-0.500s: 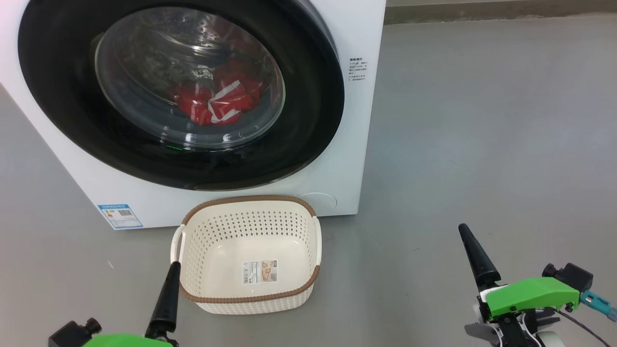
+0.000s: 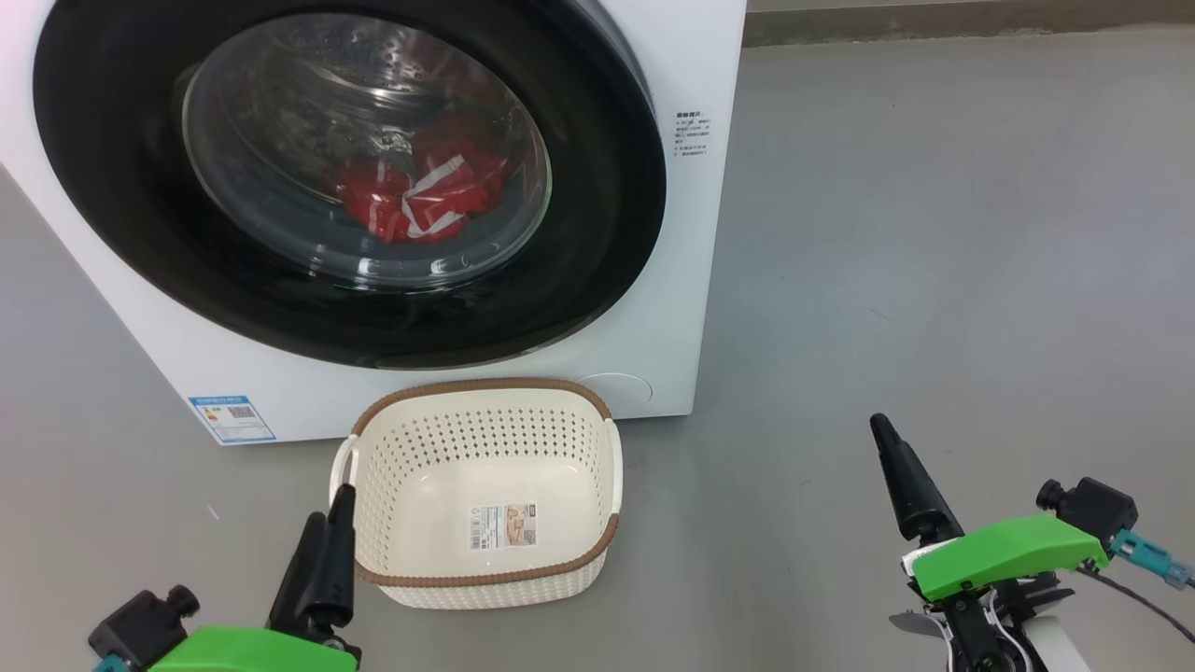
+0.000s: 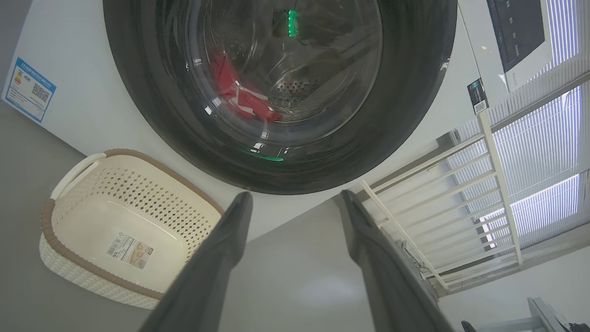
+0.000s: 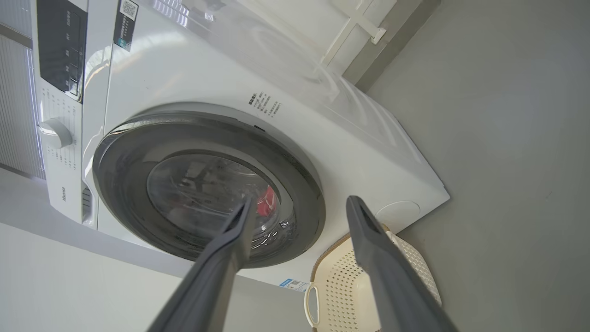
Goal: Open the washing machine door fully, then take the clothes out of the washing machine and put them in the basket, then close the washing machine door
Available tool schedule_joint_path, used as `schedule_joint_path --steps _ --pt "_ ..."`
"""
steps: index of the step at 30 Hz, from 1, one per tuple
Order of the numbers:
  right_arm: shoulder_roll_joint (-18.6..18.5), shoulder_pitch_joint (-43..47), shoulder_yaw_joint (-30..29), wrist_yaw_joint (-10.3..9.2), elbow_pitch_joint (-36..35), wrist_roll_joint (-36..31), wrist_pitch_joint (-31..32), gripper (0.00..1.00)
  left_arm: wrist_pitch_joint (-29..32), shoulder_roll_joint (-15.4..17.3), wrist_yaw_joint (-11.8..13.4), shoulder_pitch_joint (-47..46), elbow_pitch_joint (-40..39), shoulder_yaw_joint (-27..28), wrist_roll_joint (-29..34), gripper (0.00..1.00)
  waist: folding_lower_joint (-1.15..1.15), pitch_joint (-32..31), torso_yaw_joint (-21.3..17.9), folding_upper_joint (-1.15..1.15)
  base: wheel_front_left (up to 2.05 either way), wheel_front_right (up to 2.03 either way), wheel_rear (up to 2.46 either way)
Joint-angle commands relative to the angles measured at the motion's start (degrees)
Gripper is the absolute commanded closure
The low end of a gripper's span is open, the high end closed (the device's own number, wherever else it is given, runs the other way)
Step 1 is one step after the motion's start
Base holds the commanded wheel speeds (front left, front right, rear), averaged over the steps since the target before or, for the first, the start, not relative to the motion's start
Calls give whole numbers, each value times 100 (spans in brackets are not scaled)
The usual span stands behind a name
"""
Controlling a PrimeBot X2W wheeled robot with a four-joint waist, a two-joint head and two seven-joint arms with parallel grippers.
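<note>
The white washing machine [image 2: 709, 280] stands ahead with its round black door [image 2: 607, 187] shut against the front. Behind the glass window [image 2: 280, 112] lie red clothes [image 2: 420, 196] with white stripes, which also appear in the left wrist view [image 3: 239, 97]. The cream basket [image 2: 485, 385] sits empty on the floor in front of the machine. My left gripper [image 2: 331, 504] is raised in the air, higher than the basket, open [image 3: 295, 196]. To the right of the basket, my right gripper [image 2: 879, 425] hovers over the floor, open [image 4: 299, 201] and pointing toward the door.
Grey floor [image 2: 934, 233] spreads to the right of the machine. A blue label [image 2: 231, 418] sits at the machine's base. The control panel [image 4: 60, 46] and dial [image 4: 54, 133] are at the machine's top. A white window frame [image 3: 461, 207] lies beyond.
My right gripper has shifted a little up and to the left. The left gripper has turned slightly, so that both its fingers show. Door, clothes and basket are as before.
</note>
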Motion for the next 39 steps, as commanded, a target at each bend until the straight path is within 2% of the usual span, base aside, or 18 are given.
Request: schedule_joint_path --steps 1,19,39 --pt "-50 -385 88 2 -131 -199 -80 0 -79 72 -24 -280 -192 84 250 0 0 -2 -1 0 0 0 0" --pt "-76 -674 238 2 -209 -1905 -379 0 -380 97 211 -461 -311 22 1926 0 0 55 -25 0 0 0 0" --pt "-103 -1013 381 3 -259 -3425 -695 0 -698 125 495 -716 -499 48 3289 0 0 162 -42 0 0 0 0"
